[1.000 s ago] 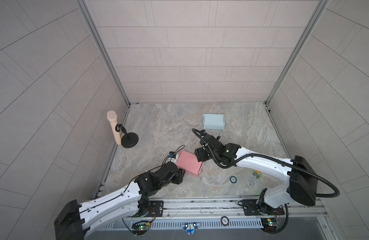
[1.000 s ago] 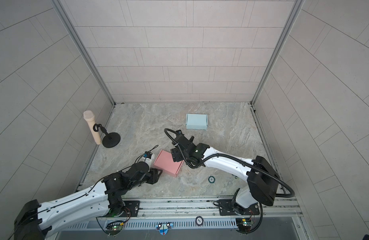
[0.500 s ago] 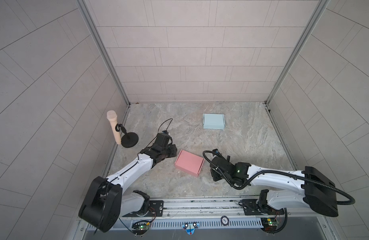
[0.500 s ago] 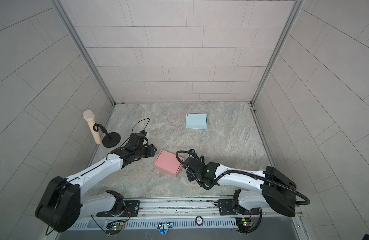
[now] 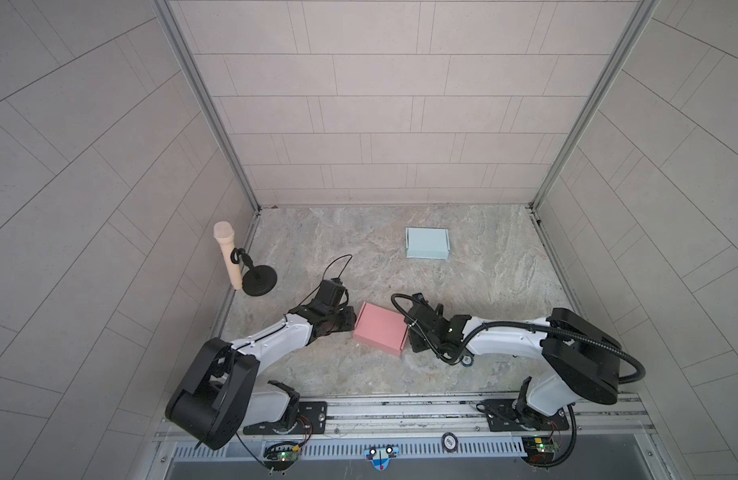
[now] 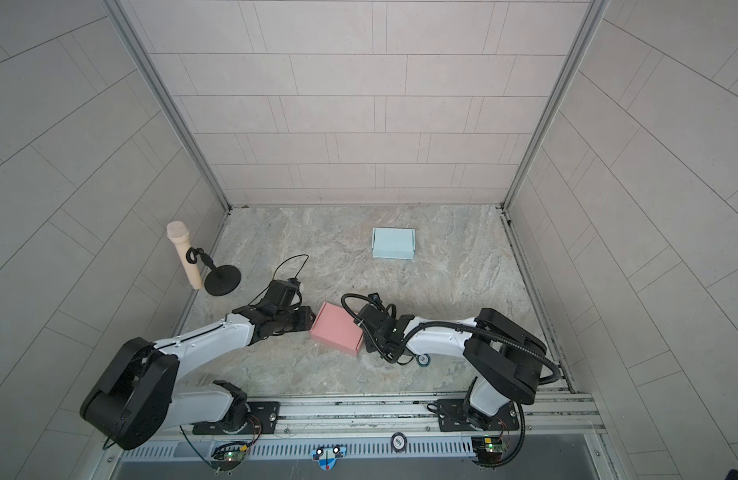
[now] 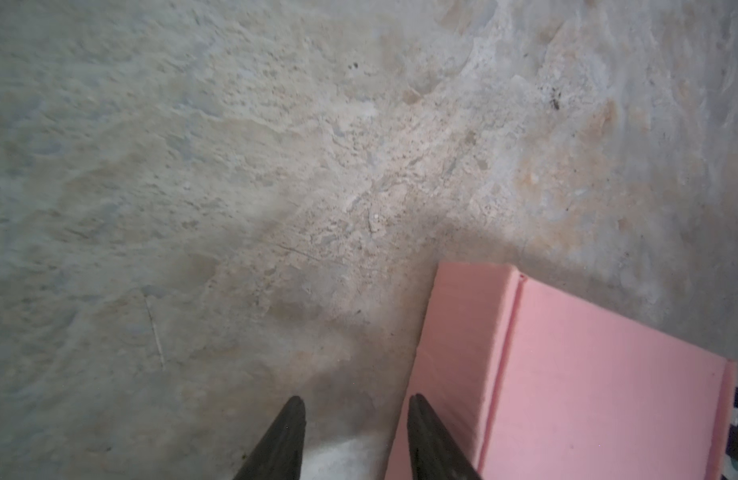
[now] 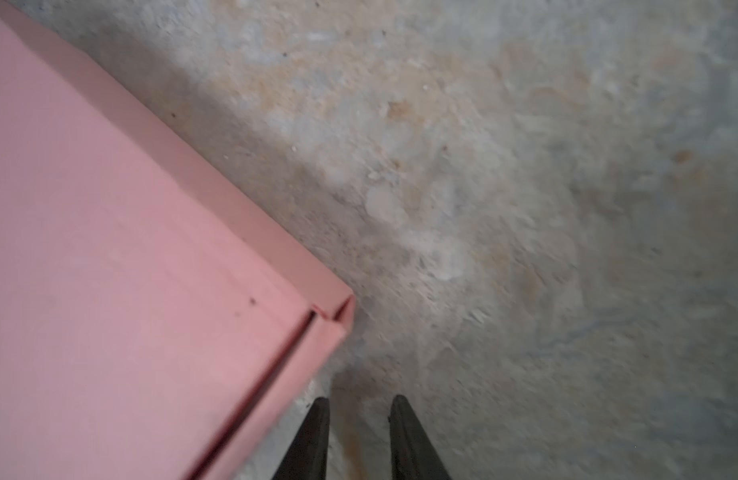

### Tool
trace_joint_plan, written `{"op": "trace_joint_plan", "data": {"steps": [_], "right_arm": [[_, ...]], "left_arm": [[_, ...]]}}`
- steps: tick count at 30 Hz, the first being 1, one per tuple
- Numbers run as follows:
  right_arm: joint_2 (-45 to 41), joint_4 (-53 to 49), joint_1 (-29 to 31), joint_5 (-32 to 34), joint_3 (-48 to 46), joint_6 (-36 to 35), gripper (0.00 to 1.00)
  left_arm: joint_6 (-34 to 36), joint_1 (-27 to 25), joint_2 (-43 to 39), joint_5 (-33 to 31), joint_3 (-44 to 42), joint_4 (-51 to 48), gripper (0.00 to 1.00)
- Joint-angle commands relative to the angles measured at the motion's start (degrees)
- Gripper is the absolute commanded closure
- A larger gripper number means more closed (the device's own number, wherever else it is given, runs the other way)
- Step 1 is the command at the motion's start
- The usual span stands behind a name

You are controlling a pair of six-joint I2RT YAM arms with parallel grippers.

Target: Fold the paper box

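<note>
Lying between both grippers, the pink box (image 5: 382,334) is ungripped: left gripper (image 7: 356,409), partly open and empty, seemingly touches its side; right gripper (image 8: 361,409), narrowly open and empty, sits beside its corner.

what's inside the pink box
That can't be seen. The pink box lies closed on the table with its lid folded down, so the inside is covered. Only its plain top and side walls show, and nothing rests on top.

Robot lab cell: panelled walls (image 5: 380,104), aluminium mounting rail (image 5: 400,409), exposed circuit boards (image 5: 282,455), microphone (image 5: 228,259) on stand (image 5: 258,282)
</note>
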Motion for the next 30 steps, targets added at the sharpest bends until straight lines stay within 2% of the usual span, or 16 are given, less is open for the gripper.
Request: {"op": "trace_joint_plan", "data": {"steps": [1,8,14,18,23,30], "right_arm": [[2.0,0.8,-0.9,-1.0,2.3,-2.1,0.72],[7.4,-2.1,-4.9,-2.6,8.9,-8.3,0.73],[12.6,-5.0,-7.1,-4.6,16.0,-12.9,0.74],[14.4,-6.0,-8.1,-4.9,18.9,-14.4,0.74],[10.4,-8.6,-10.5,-2.3,18.4,-15.3,0.72],[-1.3,-13.7,-11.5,3.1,13.6,-14.5,0.70]], "left_arm": [[-1.7,-1.9,-3.2,-0.9,-2.1,0.8,0.56],[-6.0,-7.1,-8.0,-2.3,-7.1,2.6,0.56],[-11.9,-14.5,-13.2,-4.9,-10.8,3.8,0.55],[-14.4,-20.2,-16.9,-7.2,-11.4,1.0,0.53],[-13.6,-20.2,-22.5,-8.9,-10.2,-5.1,0.50],[-9.7,-16.1,-21.9,-8.4,-3.7,-9.9,0.50]]}}
